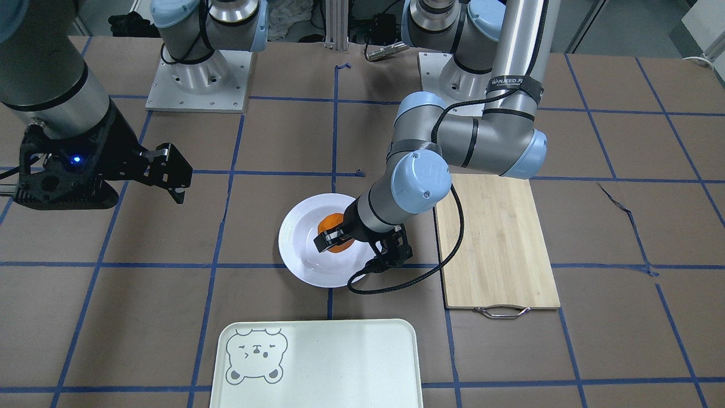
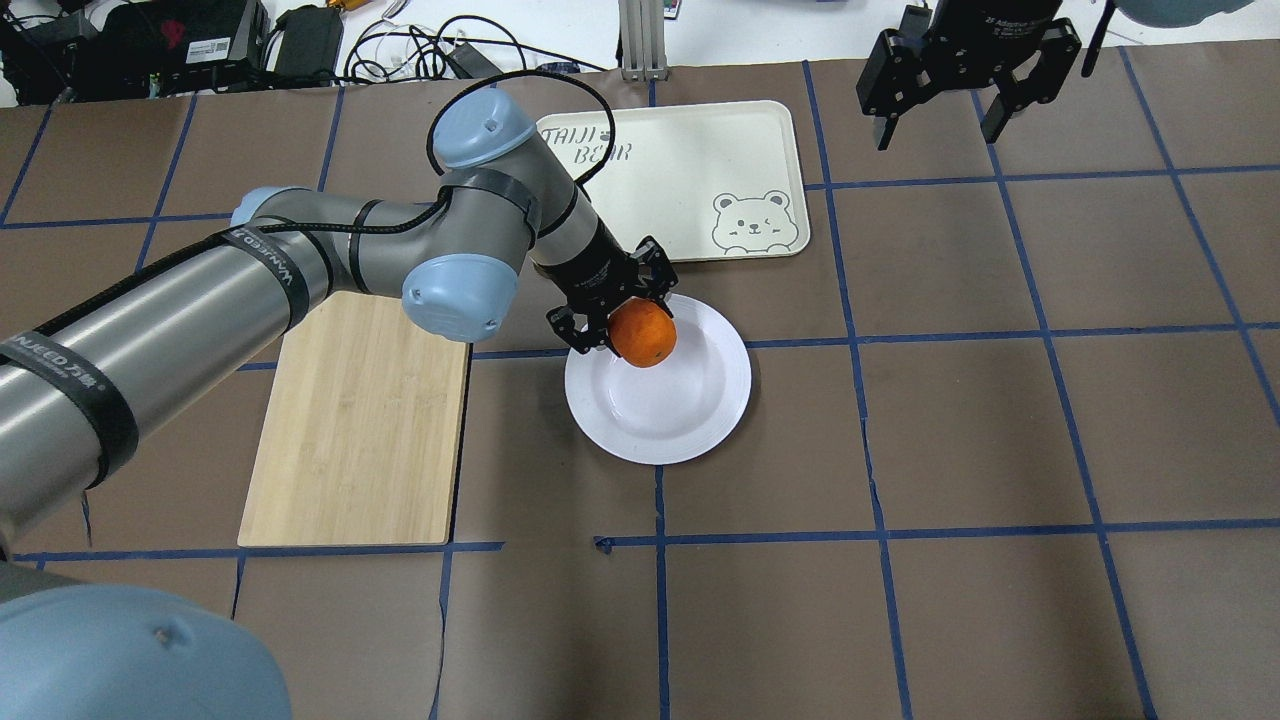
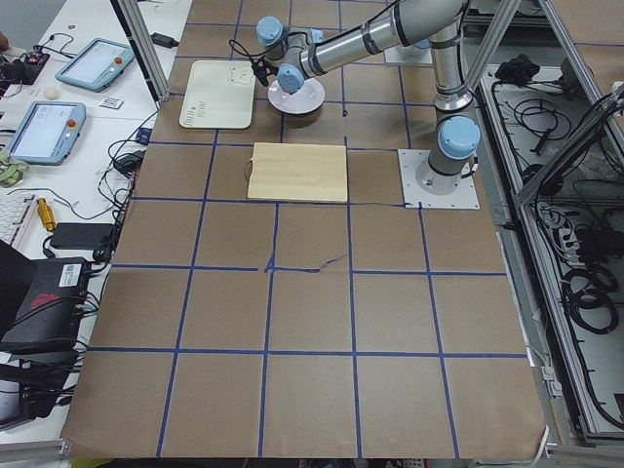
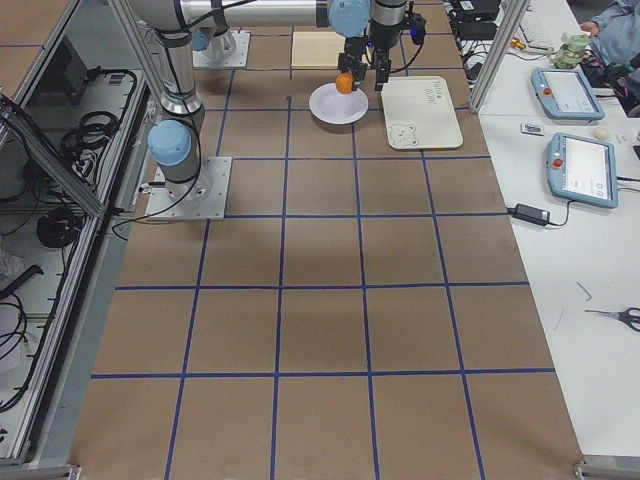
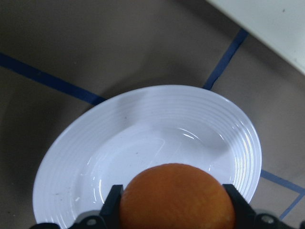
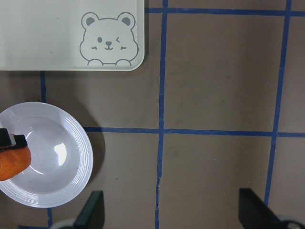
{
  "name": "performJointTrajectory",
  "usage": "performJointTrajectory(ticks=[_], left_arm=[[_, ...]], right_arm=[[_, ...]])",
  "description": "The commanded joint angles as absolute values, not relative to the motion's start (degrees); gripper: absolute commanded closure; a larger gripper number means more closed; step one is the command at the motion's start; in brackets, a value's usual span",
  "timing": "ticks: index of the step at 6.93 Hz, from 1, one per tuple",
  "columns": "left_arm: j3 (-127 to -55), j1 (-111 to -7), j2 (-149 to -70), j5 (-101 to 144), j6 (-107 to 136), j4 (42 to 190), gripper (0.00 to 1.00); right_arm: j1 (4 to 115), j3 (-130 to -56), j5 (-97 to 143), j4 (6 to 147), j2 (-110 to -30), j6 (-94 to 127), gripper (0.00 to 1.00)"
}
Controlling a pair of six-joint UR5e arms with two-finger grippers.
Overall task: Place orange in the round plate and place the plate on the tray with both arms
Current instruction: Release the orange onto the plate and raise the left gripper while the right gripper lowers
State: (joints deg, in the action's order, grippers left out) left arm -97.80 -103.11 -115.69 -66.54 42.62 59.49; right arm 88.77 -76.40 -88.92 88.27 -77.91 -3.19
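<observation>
My left gripper (image 2: 632,322) is shut on the orange (image 2: 643,334), holding it over the middle of the white round plate (image 2: 680,400). The left wrist view shows the orange (image 5: 176,198) between both fingers, with the ridged plate (image 5: 167,124) below it. From the front, the orange (image 1: 333,231) is partly hidden by the gripper (image 1: 335,238). The pale tray (image 2: 690,160) with the bear face lies just beyond the plate. My right gripper (image 2: 935,125) hangs open and empty, high and far to the right of the tray, looking down on the plate (image 6: 57,157) and the tray (image 6: 57,33).
A bamboo board (image 2: 360,420) with a metal handle lies left of the plate, under my left arm. Brown table paper with blue tape lines surrounds everything. The left arm's cable (image 1: 408,277) loops down beside the plate.
</observation>
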Motion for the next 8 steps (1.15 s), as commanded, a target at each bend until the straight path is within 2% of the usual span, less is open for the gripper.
performJointTrajectory(ticks=[1,3,5,6,8], left_arm=[[-97.56,-104.15,-114.97,-65.91,45.69,56.28,0.00],[-96.42,-101.53,-113.47,-67.57,41.17,56.60,0.00],[-93.97,-97.75,-110.93,-80.79,28.38,59.83,0.00],[-91.17,-94.60,-108.83,-83.38,19.69,64.90,0.00],[-85.37,-90.37,-103.30,-93.28,18.28,75.98,0.00]], right_arm=[[88.77,-76.73,-87.47,88.68,-77.52,-3.08,0.00],[88.77,-78.92,-85.25,89.38,-77.43,-2.64,0.00],[88.68,-81.80,-76.71,90.26,-77.00,-2.55,0.00],[88.86,-85.65,-75.25,95.31,-76.64,-2.37,0.00],[89.03,-99.24,-69.31,111.62,-76.46,2.25,0.00]])
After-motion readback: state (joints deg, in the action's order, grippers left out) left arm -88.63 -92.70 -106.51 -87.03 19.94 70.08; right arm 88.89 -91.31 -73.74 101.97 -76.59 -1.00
